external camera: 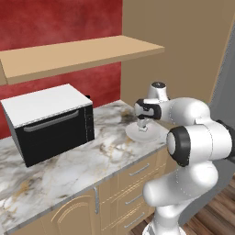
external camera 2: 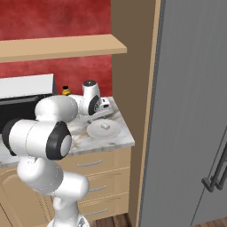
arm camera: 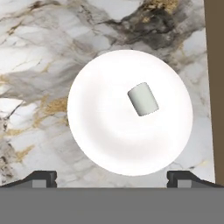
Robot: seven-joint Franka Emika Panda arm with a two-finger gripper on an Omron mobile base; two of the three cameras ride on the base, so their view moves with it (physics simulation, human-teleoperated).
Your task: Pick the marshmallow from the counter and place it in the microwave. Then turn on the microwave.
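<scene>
The marshmallow (arm camera: 142,99), a small off-white lump, lies on a round white plate (arm camera: 100,131), a little off its middle. The plate rests on the marbled counter (arm camera: 35,65) near its right end. My gripper (arm camera: 112,178) hangs straight above the plate, open, with nothing between its fingertips (arm camera: 41,178). From the left base, the gripper (external camera: 142,125) points down just over the plate (external camera: 153,134). In the right base view, the marshmallow (external camera 2: 105,126) shows on the plate (external camera 2: 95,131). The microwave is on the counter to the left.
A black box with a white top (external camera: 50,124) stands on the counter (external camera: 69,170) to the left. A wooden shelf (external camera: 78,55) runs above it. A tan wall panel (external camera 2: 133,66) bounds the counter's right end, with a tall grey fridge (external camera 2: 190,111) beyond.
</scene>
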